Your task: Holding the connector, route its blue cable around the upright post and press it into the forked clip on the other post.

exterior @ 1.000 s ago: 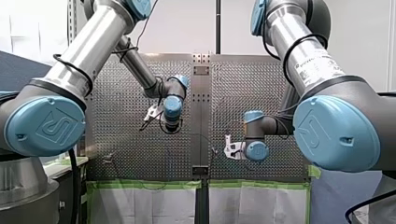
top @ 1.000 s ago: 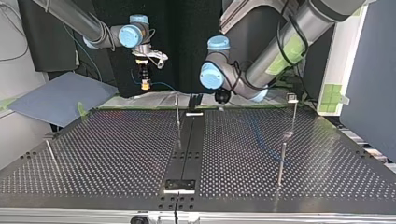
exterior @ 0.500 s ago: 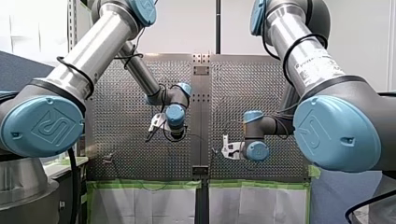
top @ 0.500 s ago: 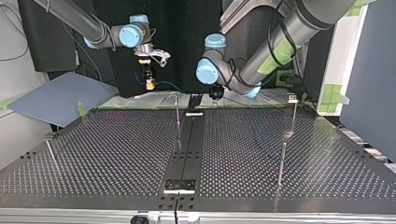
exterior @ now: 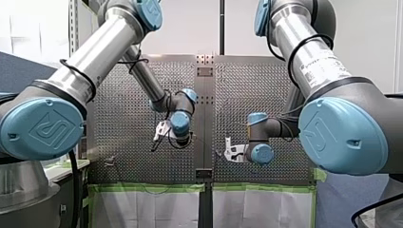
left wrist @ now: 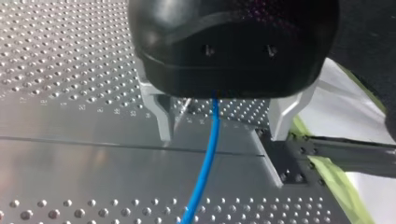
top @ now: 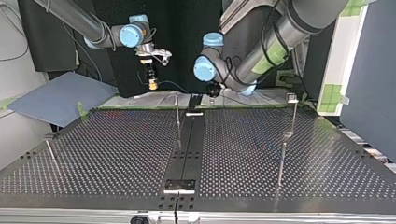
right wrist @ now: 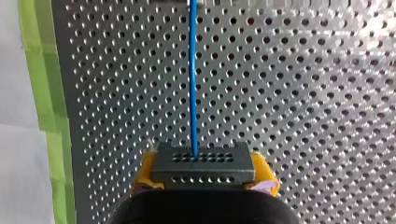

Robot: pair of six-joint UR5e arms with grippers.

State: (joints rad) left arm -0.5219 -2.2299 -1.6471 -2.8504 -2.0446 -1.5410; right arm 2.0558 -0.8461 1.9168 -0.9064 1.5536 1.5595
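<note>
While my right gripper (right wrist: 204,176) is clamped by its yellow pads on the black connector (right wrist: 203,164), it hangs above the surface (right wrist: 303,116) near its far edge as the top view shows it, toward that view's left. The blue cable (right wrist: 193,84) leaves the connector straight ahead and runs along that edge to my left gripper (left wrist: 222,119). Its 2 metal fingers stand apart, with the cable passing loose between them. A thin upright post (top: 177,111) stands near the middle of that far edge, close below both grippers. A second post (top: 294,119) with a small block on top, likely the forked clip, stands toward the far corner at the top view's right.

The step in hand looks like the lead-in to the wrap, and I judge that no cable is around the post yet. To do it well, the clamp on the connector should be firm. The cable should be lightly taut and low enough to catch the post's shaft. The left gripper should guide rather than pinch, so the cable slides freely. Slack risks the cable riding over the post's tip.
</note>
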